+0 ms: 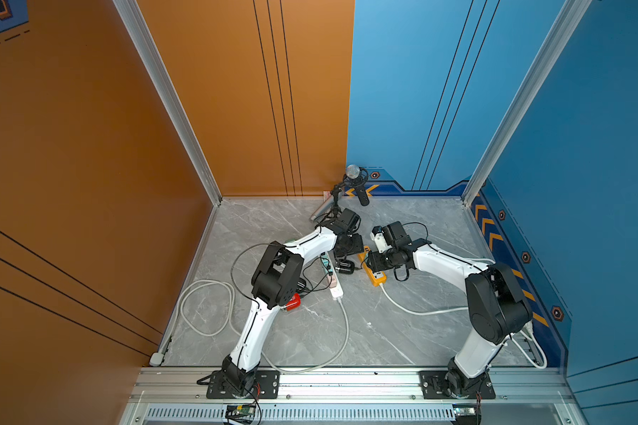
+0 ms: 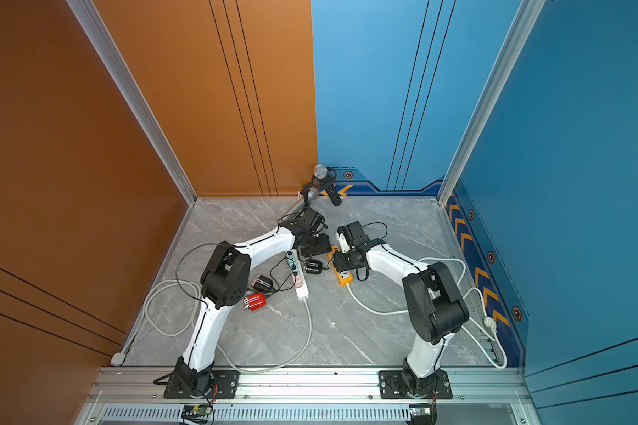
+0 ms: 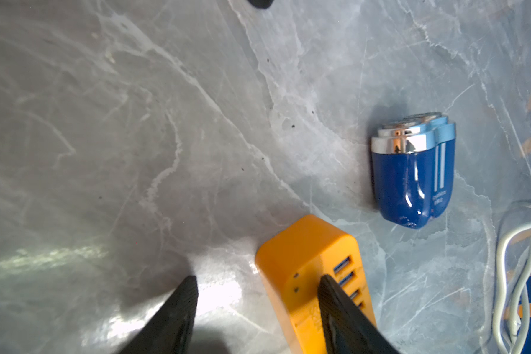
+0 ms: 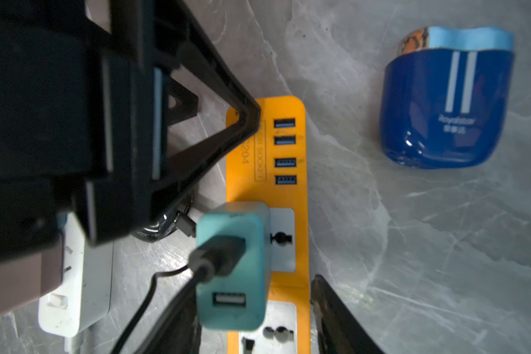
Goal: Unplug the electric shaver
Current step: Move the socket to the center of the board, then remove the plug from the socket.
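On the marble table (image 1: 310, 331) nearest the arm bases, a red shaver (image 2: 255, 301) lies beside the left arm's elbow, with a dark shaver (image 2: 261, 284) just behind it. Further in, a white power strip (image 1: 334, 285) lies near an orange power strip (image 4: 301, 190), and a black shaver (image 1: 345, 266) rests between them. A teal charger (image 4: 233, 317) is plugged into the orange power strip, and a black cable (image 4: 178, 300) leaves its face; which shaver it feeds cannot be traced. The right gripper (image 4: 253, 285) straddles the charger, jaws spread, one finger (image 4: 328, 294) clear of its side. The left gripper (image 3: 258, 277) is also spread, one fingertip (image 3: 325, 282) at the strip's USB end. A blue shaver (image 3: 411, 171) lies near that end, apart from the strip. A microphone (image 1: 353, 172) stands at the back wall.
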{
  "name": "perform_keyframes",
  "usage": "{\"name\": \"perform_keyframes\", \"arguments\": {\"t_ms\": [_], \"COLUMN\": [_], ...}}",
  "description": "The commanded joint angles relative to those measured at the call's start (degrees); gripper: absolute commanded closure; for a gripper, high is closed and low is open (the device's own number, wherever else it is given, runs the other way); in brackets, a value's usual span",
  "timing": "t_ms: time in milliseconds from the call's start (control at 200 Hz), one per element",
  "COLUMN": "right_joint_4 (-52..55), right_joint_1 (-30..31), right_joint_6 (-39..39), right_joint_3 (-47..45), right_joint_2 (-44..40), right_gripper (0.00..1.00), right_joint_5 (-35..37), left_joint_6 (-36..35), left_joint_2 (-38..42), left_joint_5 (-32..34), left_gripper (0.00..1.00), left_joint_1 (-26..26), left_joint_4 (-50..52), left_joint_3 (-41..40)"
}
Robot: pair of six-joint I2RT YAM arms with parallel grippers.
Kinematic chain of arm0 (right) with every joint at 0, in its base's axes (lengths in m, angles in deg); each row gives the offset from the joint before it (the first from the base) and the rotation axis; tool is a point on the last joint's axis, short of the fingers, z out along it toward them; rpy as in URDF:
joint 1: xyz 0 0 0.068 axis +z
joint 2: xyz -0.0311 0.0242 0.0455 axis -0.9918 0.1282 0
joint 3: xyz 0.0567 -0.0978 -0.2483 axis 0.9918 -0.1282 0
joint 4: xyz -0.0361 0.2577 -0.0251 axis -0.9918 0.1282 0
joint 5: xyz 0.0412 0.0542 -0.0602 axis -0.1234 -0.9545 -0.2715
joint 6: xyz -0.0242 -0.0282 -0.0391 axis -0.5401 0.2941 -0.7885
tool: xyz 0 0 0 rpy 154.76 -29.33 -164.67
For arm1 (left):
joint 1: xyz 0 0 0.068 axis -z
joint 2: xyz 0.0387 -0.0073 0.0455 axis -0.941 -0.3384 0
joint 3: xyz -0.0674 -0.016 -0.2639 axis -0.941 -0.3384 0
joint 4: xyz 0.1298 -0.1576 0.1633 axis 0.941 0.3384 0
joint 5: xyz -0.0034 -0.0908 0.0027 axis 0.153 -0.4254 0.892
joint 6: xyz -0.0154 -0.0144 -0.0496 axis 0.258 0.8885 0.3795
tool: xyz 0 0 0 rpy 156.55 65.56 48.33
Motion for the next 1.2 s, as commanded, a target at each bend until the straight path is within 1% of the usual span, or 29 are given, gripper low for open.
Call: {"name": "perform_keyframes", "arguments": {"t_ms": [0, 150, 440, 595, 801, 956, 1196], "right_joint_4": [-2.17, -2.75, -2.87, -3.05, -4.31, -6.15, -7.66], "right_joint_1": [0.63, 0.94, 1.64, 2.46, 4.22, 5.18, 5.36], "right_joint_6": [1.84, 2.32, 2.37, 2.18, 0.94, 0.15, 0.52], "right_joint_3": [1.63, 1.87, 2.13, 2.40, 1.86, 0.86, -0.05], "right_joint_2": [1.14, 1.81, 2.13, 1.81, -0.25, -2.09, -3.73], "right_gripper": [0.45, 0.51, 0.67, 0.72, 0.75, 0.76, 0.77], "right_joint_5": [2.55, 3.40, 3.89, 5.77, 10.71, 12.98, 13.17], "left_joint_6": [-1.46, -1.81, -1.79, -2.07, -2.16, -2.42, -2.73], "left_joint_2": [0.50, 0.49, 1.21, 1.18, 1.21, 0.95, 0.87], "left_joint_5": [0.48, -0.35, -0.50, -0.69, -1.04, -1.23, -1.09], "left_gripper": [0.36, 0.36, 0.39, 0.42, 0.45, 0.48, 0.49], "left_joint_1": [0.00, 0.08, -0.27, -0.34, -0.35, -0.35, -0.44], "left_joint_4": [3.17, 3.17, 3.19, 3.18, 3.17, 3.17, 3.19], "left_joint_3": [-0.77, -1.41, -3.58, -3.93, -4.55, -4.69, -5.27]}}
